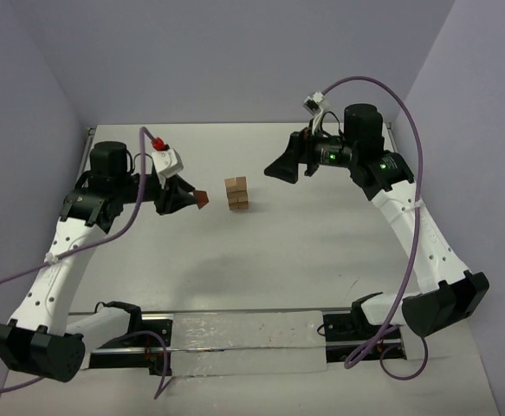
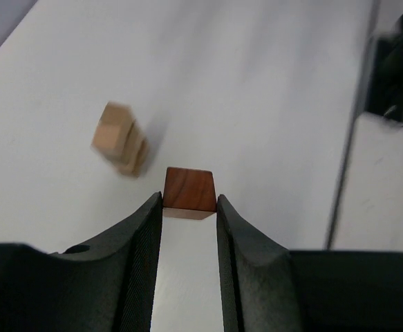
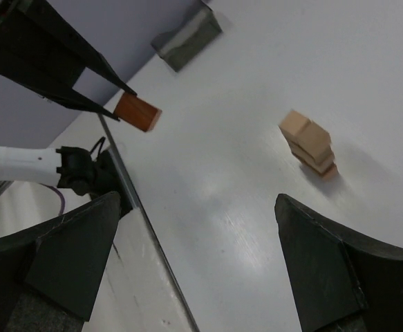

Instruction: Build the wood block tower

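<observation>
The left hand (image 1: 193,199) is gripping the reddish-brown wedge block (image 2: 189,188) between its fingertips and holding it off the white bench (image 1: 278,260). It is holding the block to the left of the short column of light-tan cubes (image 1: 236,193), which is standing upright near mid-bench. The right hand (image 1: 283,167) is hovering on the column's other side, its jaws spread wide and gripping nothing.

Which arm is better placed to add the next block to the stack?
Left. The left gripper holds the reddish-brown block near the tan stack; the right gripper hangs open and empty.
</observation>
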